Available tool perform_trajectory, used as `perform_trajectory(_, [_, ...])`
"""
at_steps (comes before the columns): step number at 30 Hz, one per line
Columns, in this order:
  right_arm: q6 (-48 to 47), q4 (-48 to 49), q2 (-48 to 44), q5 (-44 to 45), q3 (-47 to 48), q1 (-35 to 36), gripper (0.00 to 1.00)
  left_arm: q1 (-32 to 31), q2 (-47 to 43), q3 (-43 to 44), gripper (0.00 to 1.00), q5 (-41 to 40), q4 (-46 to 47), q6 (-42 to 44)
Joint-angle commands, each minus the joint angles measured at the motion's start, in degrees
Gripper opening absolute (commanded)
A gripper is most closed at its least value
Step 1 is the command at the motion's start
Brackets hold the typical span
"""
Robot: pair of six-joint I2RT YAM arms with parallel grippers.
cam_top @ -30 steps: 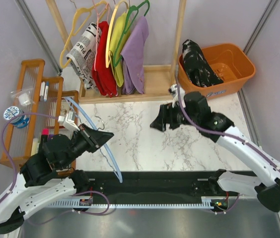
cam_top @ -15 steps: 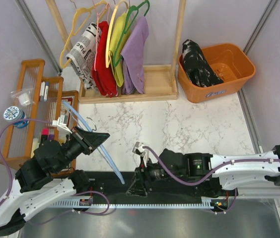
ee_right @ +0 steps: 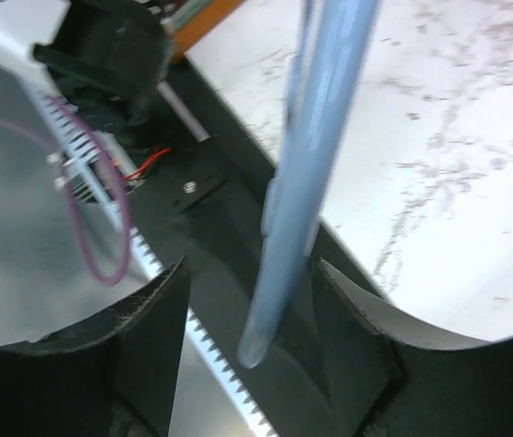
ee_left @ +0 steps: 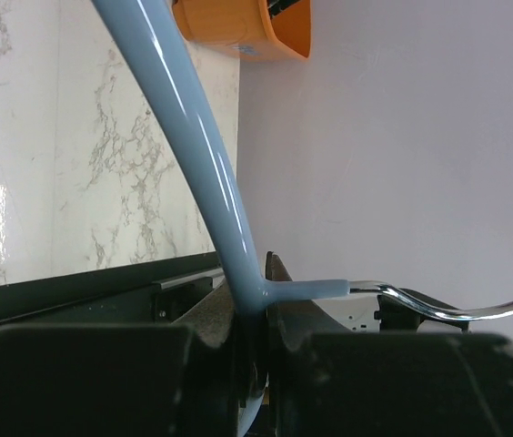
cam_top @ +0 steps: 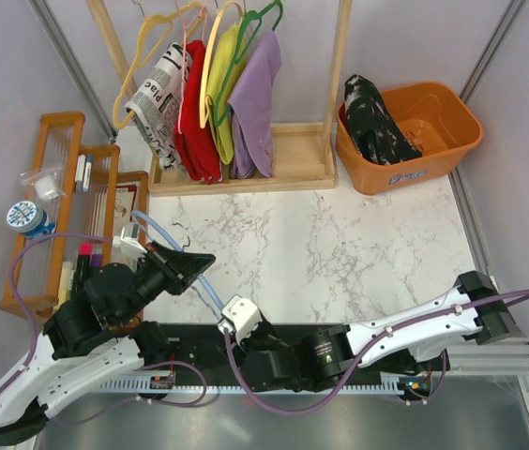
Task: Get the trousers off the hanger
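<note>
The black, white-speckled trousers [cam_top: 375, 120] lie draped in the orange bin [cam_top: 447, 122] at the back right, off the hanger. My left gripper [cam_top: 188, 264] is shut on the bare light-blue hanger [cam_top: 205, 283] near its hook and holds it above the table's left front. In the left wrist view the hanger [ee_left: 193, 155] runs up from the closed left gripper [ee_left: 253, 314], its metal hook [ee_left: 475, 309] pointing right. My right gripper [cam_top: 229, 324] is open at the hanger's lower end. In the right wrist view that hanger end [ee_right: 316, 173] hangs between the spread jaws of the right gripper [ee_right: 252, 355], untouched.
A wooden rack [cam_top: 340, 56] at the back holds newspaper-print, red, yellow and purple garments [cam_top: 255, 94] on yellow and green hangers. A wooden shelf [cam_top: 63, 187] with small items stands at the left. The black rail [cam_top: 358, 330] runs along the near edge.
My right arm swung from the table's middle down to the near left, and its open jaws now flank the hanger's lower end. My left gripper kept its hold and shifted slightly.
</note>
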Motion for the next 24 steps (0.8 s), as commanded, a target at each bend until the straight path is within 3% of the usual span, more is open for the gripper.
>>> perform_trajectory(1, [0.5, -4.1, 0.4, 13.0, 3.2, 0.2, 0.58, -0.3, 0.0, 1.2, 0.02, -1.3, 2.9, -3.4])
perform_trajectory(5, [0.6, -3.9, 0.3, 14.9, 2.9, 0.3, 0.48, -0.3, 0.1, 1.0, 0.02, -0.6, 3.0, -3.3])
perform_trajectory(16, [-3.3, 1.3, 2.5, 14.7, 3.1, 0.3, 0.4, -0.3, 1.0, 0.6, 0.02, -0.7, 3.0, -3.1])
perform_trajectory(21, [-3.9, 3.4, 2.9, 14.6, 3.7, 0.2, 0.17, -0.3, 1.1, 0.5, 0.02, -1.0, 3.1, -2.8])
perform_trajectory(23, [-3.9, 3.4, 3.1, 14.5, 3.9, 0.2, 0.0, -0.3, 1.3, 0.8, 0.02, -0.9, 3.1, -1.9])
perform_trajectory(24, [-3.7, 3.4, 3.1, 14.2, 4.0, 0.2, 0.0, -0.3, 1.5, 1.0, 0.02, -0.8, 3.1, -1.4])
